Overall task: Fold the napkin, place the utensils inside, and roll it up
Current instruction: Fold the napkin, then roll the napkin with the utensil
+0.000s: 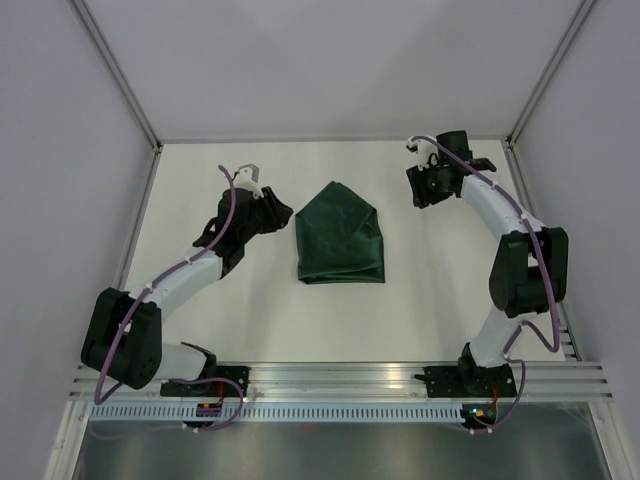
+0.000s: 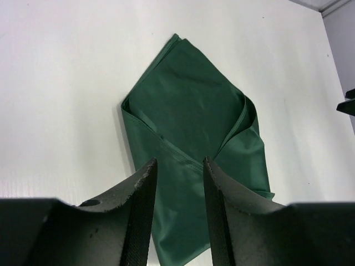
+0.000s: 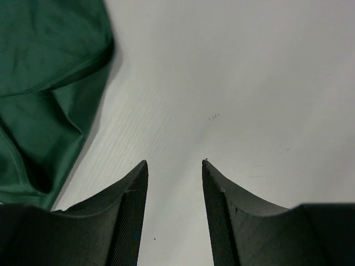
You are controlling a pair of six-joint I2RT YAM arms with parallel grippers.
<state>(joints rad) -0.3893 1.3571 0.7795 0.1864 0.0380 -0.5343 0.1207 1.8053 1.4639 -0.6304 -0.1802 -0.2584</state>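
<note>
A white table (image 1: 430, 310) sits inside pale grey walls (image 1: 50, 150). Two slanted metal posts (image 1: 115, 70) stand at its far corners. Aluminium rails (image 1: 340, 373) run along the near edge, with a slotted strip (image 1: 350, 411) just below them.

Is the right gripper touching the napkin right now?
Apart. The top view shows bare table between the right gripper and the napkin.

Parted empty tool (image 3: 175, 166) over table (image 3: 249, 83), napkin (image 3: 44, 83) at left
</note>
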